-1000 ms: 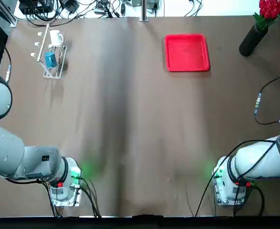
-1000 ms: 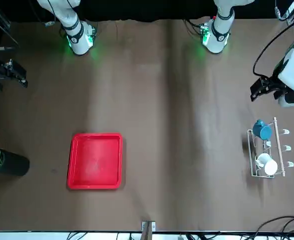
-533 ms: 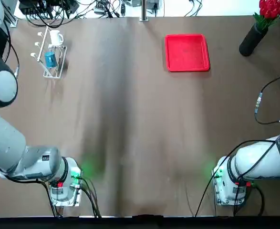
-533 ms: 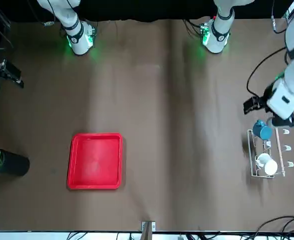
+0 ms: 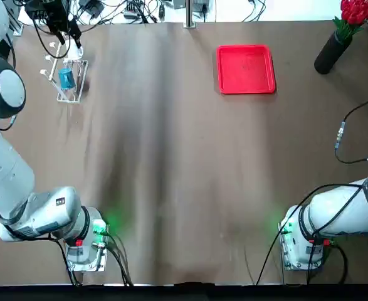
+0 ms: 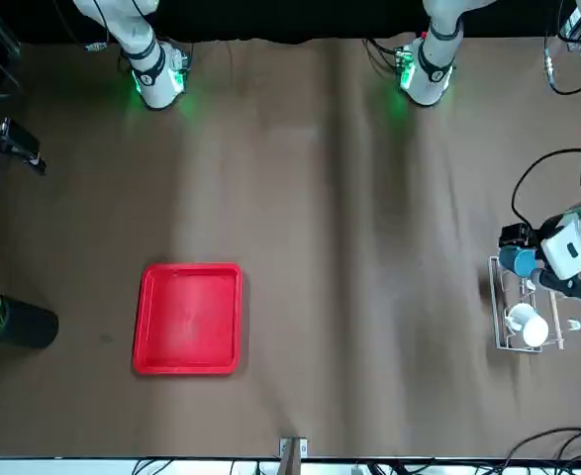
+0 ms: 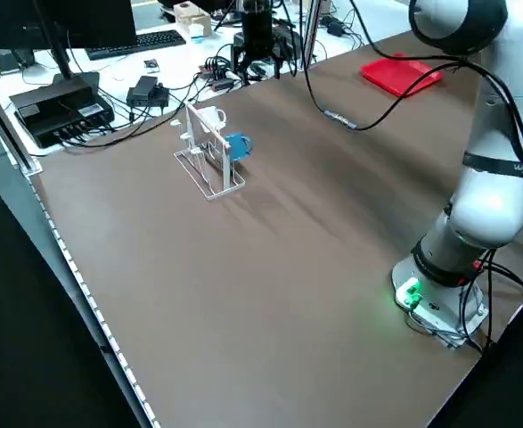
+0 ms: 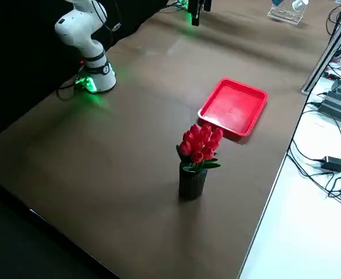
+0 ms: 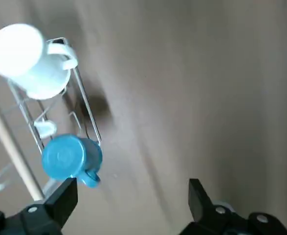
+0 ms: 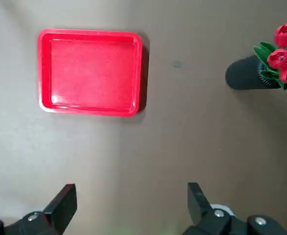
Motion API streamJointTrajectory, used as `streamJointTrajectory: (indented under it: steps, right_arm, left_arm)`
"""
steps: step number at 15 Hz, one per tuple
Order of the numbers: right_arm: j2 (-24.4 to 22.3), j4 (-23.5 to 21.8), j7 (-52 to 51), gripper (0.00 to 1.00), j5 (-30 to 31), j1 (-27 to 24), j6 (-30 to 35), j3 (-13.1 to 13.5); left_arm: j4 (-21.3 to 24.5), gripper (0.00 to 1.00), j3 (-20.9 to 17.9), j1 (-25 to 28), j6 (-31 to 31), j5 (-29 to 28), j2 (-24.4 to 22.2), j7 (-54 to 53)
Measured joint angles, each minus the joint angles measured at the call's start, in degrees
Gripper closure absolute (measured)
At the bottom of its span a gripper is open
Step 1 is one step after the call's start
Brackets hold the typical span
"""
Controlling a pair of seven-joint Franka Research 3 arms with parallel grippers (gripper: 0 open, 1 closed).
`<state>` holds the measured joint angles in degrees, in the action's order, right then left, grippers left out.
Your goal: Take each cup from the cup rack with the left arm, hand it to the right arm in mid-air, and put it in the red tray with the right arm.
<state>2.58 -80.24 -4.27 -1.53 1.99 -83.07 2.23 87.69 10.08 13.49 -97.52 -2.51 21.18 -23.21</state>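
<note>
1. Right, I have the left tool (image 9: 132,188) wide and empty, above the cup rack (image 9: 86,105).
2. On the rack, the blue cup (image 9: 71,157) is nearest that tool, the white cup (image 9: 33,61) farther out.
3. My right tool (image 10: 132,191) hangs wide; the red tray (image 10: 89,72) lies to its left, farther out.

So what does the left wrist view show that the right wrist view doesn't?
Only the left wrist view has the cup rack with the blue mug and white mug. Only the right wrist view has the red tray and the black vase of red tulips. Both show the tabletop and an open gripper.
</note>
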Motion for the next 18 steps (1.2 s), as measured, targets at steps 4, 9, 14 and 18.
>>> streamJointTrajectory:
  steps: [4,9,14,18]
  right_arm:
    - [0.0,0.0,0.0,0.0,0.0,0.0,0.0,0.0]
    - [0.0,0.0,0.0,0.0,-0.1,0.0,0.0,0.0]
    - [0.0,0.0,0.0,0.0,-0.1,0.0,0.0,0.0]
    - [0.0,0.0,0.0,0.0,-0.1,0.0,0.0,0.0]
  left_arm:
    - [-0.5,0.0,0.1,-0.6,-3.0,-2.3,3.8,-11.2]
    - [-0.7,0.0,0.5,-1.3,-3.5,-9.4,6.4,-12.8]
    - [-0.7,0.0,0.4,-0.7,-3.4,-12.2,7.7,-13.7]
    - [-0.7,0.0,0.2,-0.3,-3.4,-13.1,8.9,-13.8]
